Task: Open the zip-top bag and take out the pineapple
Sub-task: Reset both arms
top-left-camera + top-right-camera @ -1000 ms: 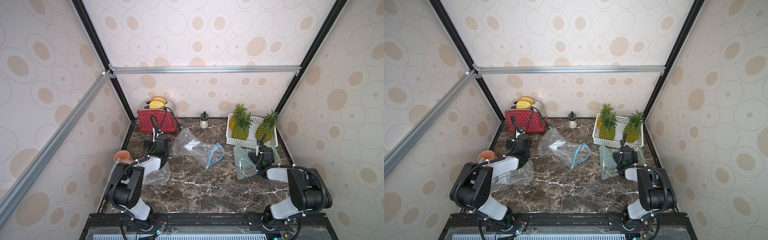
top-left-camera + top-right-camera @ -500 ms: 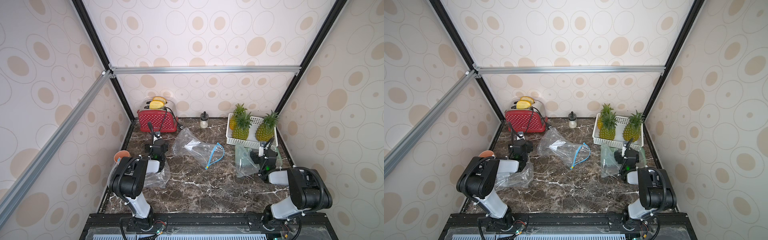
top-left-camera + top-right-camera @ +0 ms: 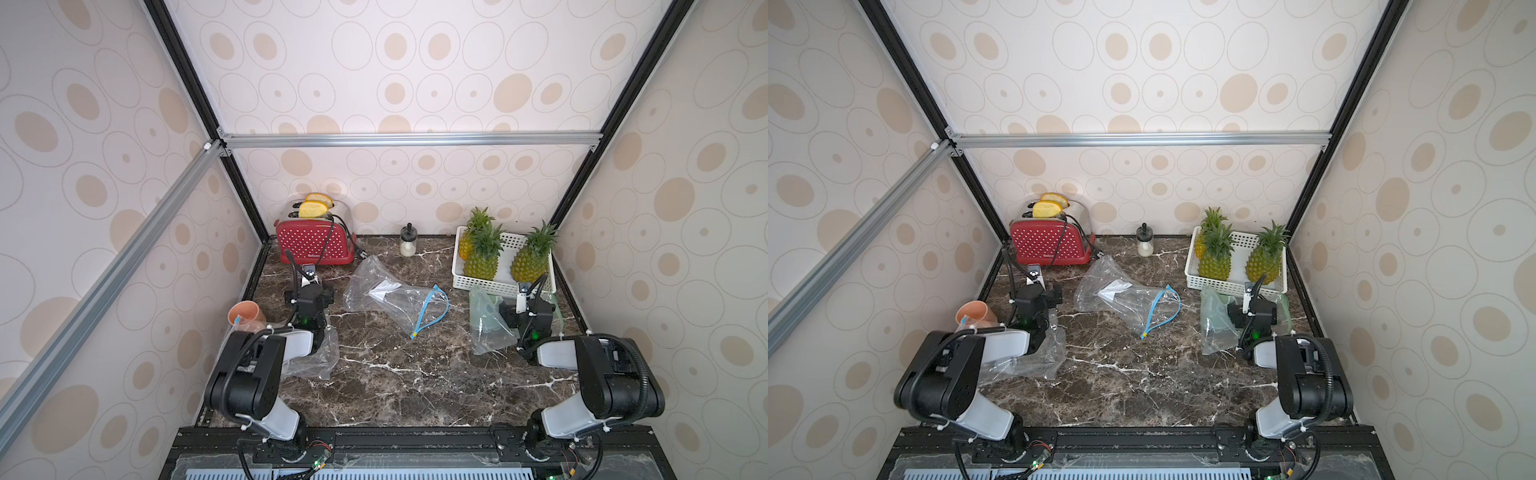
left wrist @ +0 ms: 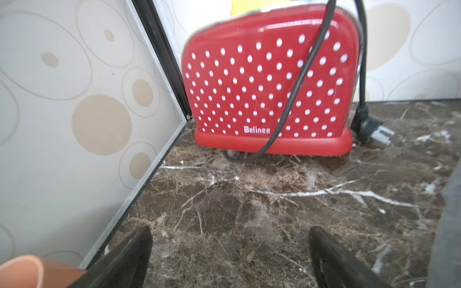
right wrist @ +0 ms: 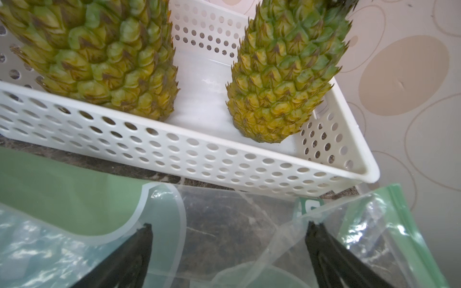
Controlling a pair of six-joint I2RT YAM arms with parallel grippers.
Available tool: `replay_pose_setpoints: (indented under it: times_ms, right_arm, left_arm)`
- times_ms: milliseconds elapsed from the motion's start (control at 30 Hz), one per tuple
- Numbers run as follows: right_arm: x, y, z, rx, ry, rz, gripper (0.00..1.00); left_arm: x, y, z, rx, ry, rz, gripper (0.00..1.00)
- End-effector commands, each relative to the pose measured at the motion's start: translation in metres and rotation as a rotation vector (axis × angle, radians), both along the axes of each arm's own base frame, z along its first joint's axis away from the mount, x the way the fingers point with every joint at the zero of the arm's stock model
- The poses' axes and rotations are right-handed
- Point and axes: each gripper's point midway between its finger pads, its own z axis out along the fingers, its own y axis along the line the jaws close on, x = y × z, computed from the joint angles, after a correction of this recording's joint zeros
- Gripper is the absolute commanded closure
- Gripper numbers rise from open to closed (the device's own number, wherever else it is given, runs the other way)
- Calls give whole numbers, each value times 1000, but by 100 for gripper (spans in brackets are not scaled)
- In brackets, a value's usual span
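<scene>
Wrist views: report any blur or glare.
Left wrist view: the red toaster is slightly soft, with a bright sheen along its top; the orange cup close to the lens is blurred. Right wrist view: the pineapples are sharp; white glare patches mottle the green-printed bag.

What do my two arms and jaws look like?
Left arm and right arm match: bulky black joints, pale grey links, black cables held by white ties, a green light near each wrist. Jaws are black and tapered.
</scene>
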Motion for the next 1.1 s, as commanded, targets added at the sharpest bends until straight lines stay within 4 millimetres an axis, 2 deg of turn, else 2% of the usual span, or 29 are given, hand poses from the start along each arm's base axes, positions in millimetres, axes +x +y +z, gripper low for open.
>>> replay_pose_setpoints:
  times_ms: [0, 67, 133, 200, 267, 300, 367, 400, 467, 533, 1067]
  right_arm:
    - [4, -1, 4, -5, -11, 5, 1]
    - [4, -1, 4, -5, -11, 3, 1]
    - [4, -1, 5, -7, -12, 5, 1]
    - [3, -1, 4, -6, -11, 4, 1]
    - [3, -1, 4, -7, -10, 3, 1]
    - [3, -1, 4, -7, -9, 5, 1]
    - [3, 0, 3, -8, -9, 9, 1]
    - [3, -1, 4, -9, -10, 8, 1]
    - [3, 0, 4, -8, -9, 8, 1]
    - [3, -1, 4, -8, -11, 7, 1]
    - [4, 0, 4, -8, -9, 9, 1]
  left_arm:
    - [-16, 1, 25, 46, 51, -31, 1]
    - [-29, 16, 22, 76, 18, 19, 1]
    - [-35, 30, 4, 23, 23, 72, 1]
    - [-30, 20, -16, 10, 50, 5, 1]
    - [-31, 24, -33, 12, 18, 29, 1]
    - [-31, 28, -35, 9, -25, 44, 1]
    - [-38, 33, -45, -26, 5, 60, 1]
    - [-35, 34, -44, -22, -32, 63, 1]
    - [-28, 36, -53, -35, 39, 60, 1]
    - [-23, 44, -53, -102, 43, 52, 1]
    - [-22, 37, -54, -93, 59, 10, 1]
